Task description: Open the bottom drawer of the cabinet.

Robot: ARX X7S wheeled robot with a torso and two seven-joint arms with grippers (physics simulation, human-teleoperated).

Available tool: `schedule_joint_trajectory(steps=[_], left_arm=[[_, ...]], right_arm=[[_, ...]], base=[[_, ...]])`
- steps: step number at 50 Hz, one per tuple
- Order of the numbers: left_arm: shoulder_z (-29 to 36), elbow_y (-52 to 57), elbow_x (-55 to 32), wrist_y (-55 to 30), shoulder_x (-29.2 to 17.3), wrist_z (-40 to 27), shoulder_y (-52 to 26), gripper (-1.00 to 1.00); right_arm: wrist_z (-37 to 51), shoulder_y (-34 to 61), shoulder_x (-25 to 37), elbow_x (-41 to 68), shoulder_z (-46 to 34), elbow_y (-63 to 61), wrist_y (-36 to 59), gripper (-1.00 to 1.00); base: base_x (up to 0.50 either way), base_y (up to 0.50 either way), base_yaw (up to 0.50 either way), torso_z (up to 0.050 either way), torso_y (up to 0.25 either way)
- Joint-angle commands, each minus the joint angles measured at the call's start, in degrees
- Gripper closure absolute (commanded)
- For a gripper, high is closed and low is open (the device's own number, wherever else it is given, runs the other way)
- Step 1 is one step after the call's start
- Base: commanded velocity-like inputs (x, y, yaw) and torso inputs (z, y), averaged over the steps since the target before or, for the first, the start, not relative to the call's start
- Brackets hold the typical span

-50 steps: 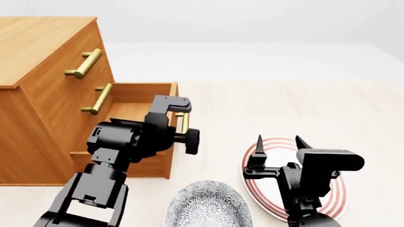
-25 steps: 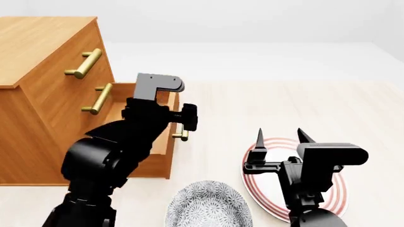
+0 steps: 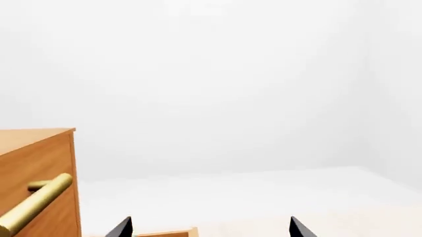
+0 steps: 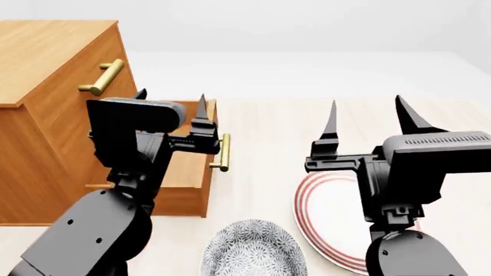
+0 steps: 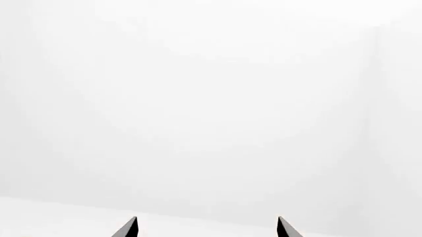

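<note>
The cabinet (image 4: 54, 115) stands at the left of the head view, orange-brown with brass bar handles. The bottom drawer (image 4: 188, 198) is pulled out, its brass handle (image 4: 223, 153) facing the floor's middle. My left gripper (image 4: 172, 100) is above the drawer, open, fingers pointing up and holding nothing, apart from the handle. My right gripper (image 4: 368, 110) is also raised and open, empty, over the plate. The left wrist view shows the cabinet (image 3: 36, 158), its top drawer's handle (image 3: 36, 202), a corner of the bottom drawer (image 3: 168, 233) and the open left gripper (image 3: 209, 229). The right gripper (image 5: 205, 228) faces a white wall.
A grey patterned bowl (image 4: 253, 250) lies on the pale wooden surface near the front edge. A white plate with red rings (image 4: 322, 221) lies to its right, under my right arm. My left arm hides the cabinet's middle drawer front.
My left gripper has let go of the bottom drawer's handle, risen and turned its fingers upward. The right gripper has lifted too. The drawer stays pulled out.
</note>
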Motion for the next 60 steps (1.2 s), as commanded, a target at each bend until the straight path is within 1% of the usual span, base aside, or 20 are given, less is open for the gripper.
schedule_joint_trajectory(steps=[1, 9, 11, 12, 13, 18, 40, 52, 56, 60], left_arm=[[0.42, 7.29, 1.37, 3.97, -1.79, -1.16, 3.75, -1.00], [0.97, 10.13, 4.46, 6.80, -2.56, -2.58, 2.27, -1.00], [0.33, 11.76, 3.74, 5.66, -2.53, -3.08, 1.23, -1.00], [0.73, 12.56, 4.57, 6.40, -2.82, -3.23, 1.02, -1.00], [0.46, 13.50, 3.80, 4.90, -2.79, -3.54, 0.32, -1.00], [0.57, 16.04, 2.91, 2.70, -2.94, -4.30, -0.92, -1.00], [0.91, 20.28, 1.95, 3.31, -3.64, -5.46, -0.32, -1.00], [1.08, 20.29, 1.71, 3.37, -4.04, -6.11, -0.67, -1.00], [0.34, 21.54, 0.95, 3.19, -3.99, -6.70, -1.80, -1.00], [-0.65, 22.07, -1.85, 1.75, -4.04, -7.35, -4.83, -1.00]], right_arm=[[0.52, 3.48, 1.03, -1.10, -0.24, -3.11, 0.60, -1.00], [0.72, 6.50, 1.49, -1.20, -0.81, -6.63, 3.07, -1.00], [0.73, 8.21, 1.78, -1.34, -1.22, -8.45, 4.51, -1.00], [0.74, 9.06, 1.85, -1.26, -1.33, -9.24, 5.34, -1.00], [0.71, 10.37, 1.89, -1.12, -1.48, -10.29, 6.56, -1.00], [0.71, 12.51, 1.87, -0.76, -1.80, -11.82, 8.61, -1.00], [1.15, 13.98, 2.39, 0.38, -1.65, -15.46, 10.20, -1.00], [1.52, 14.86, 2.57, 0.94, -2.24, -15.90, 10.98, -1.00], [1.65, 15.92, 2.78, 1.21, -2.20, -16.78, 11.09, -1.00], [1.92, 18.69, 2.98, 1.38, -2.79, -17.36, 13.07, -1.00]], base=[[0.00, 0.00, 0.00, 0.000, 0.000], [0.00, 0.00, 0.00, 0.000, 0.000], [0.00, 0.00, 0.00, 0.000, 0.000], [0.00, 0.00, 0.00, 0.000, 0.000], [0.00, 0.00, 0.00, 0.000, 0.000], [0.00, 0.00, 0.00, 0.000, 0.000], [0.00, 0.00, 0.00, 0.000, 0.000], [0.00, 0.00, 0.00, 0.000, 0.000], [0.00, 0.00, 0.00, 0.000, 0.000], [0.00, 0.00, 0.00, 0.000, 0.000]])
